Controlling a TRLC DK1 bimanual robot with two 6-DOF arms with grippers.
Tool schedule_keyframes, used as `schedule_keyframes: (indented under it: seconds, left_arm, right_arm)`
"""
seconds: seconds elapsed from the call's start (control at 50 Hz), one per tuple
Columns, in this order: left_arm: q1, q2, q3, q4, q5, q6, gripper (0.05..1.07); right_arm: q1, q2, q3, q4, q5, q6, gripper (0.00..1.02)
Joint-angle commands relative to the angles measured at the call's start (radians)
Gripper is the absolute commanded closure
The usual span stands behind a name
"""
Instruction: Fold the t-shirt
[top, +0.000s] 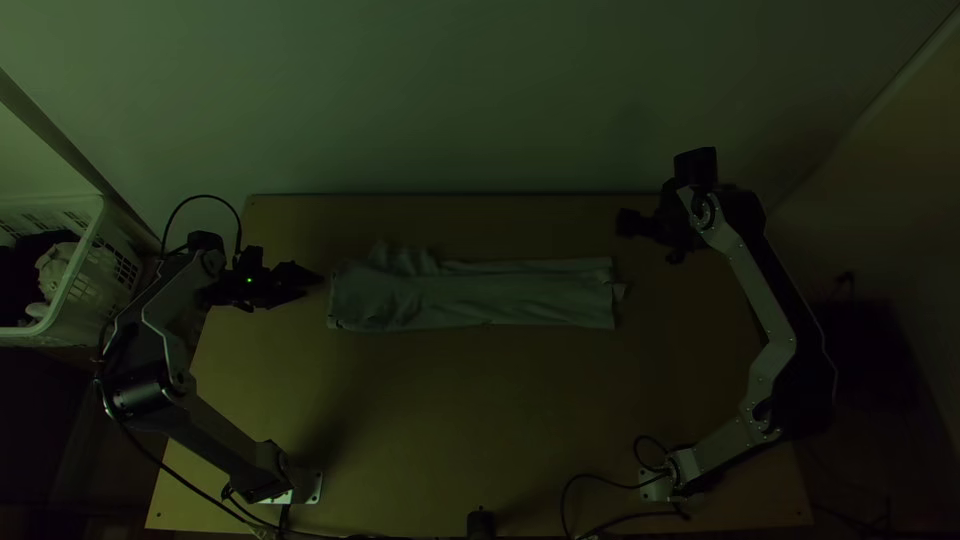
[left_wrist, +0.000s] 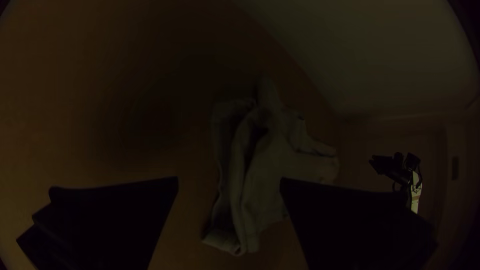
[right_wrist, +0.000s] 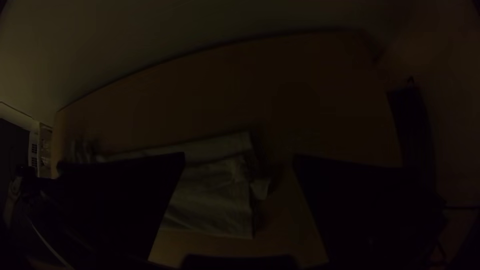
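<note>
The t-shirt (top: 480, 295) lies folded into a long strip across the middle of the table, its left end rumpled with a bit of cloth sticking out on the far side. Just off that left end is my left gripper (top: 312, 279). Beyond the strip's right end, toward the table's far side, is my right gripper (top: 628, 224). In the left wrist view the left gripper (left_wrist: 229, 185) is open, with the bunched shirt end (left_wrist: 270, 165) ahead of it. The right wrist view shows the right gripper (right_wrist: 239, 162) open, the shirt's hem end (right_wrist: 215, 195) lying partly behind one finger.
A white basket (top: 85, 300) holding dark and light cloth stands left of the table (top: 480, 400). A pale wall (top: 450, 100) rises behind the far edge. Cables lie near both arm bases, and a small black object (top: 481, 524) sits at the near edge.
</note>
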Motion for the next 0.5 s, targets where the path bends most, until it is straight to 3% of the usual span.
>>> schedule_keyframes:
  seconds: [0.0,0.48]
  left_arm:
    - [0.020,0.013,-0.049,0.021,0.034,0.070,0.10]
    - [0.017,0.099,-0.129,0.045,0.119,0.162,0.10]
  right_arm:
    - [0.022,-0.036,-0.027,0.001,-0.004,0.009,0.04]
    - [0.063,-0.094,-0.073,-0.015,0.005,0.013,0.04]
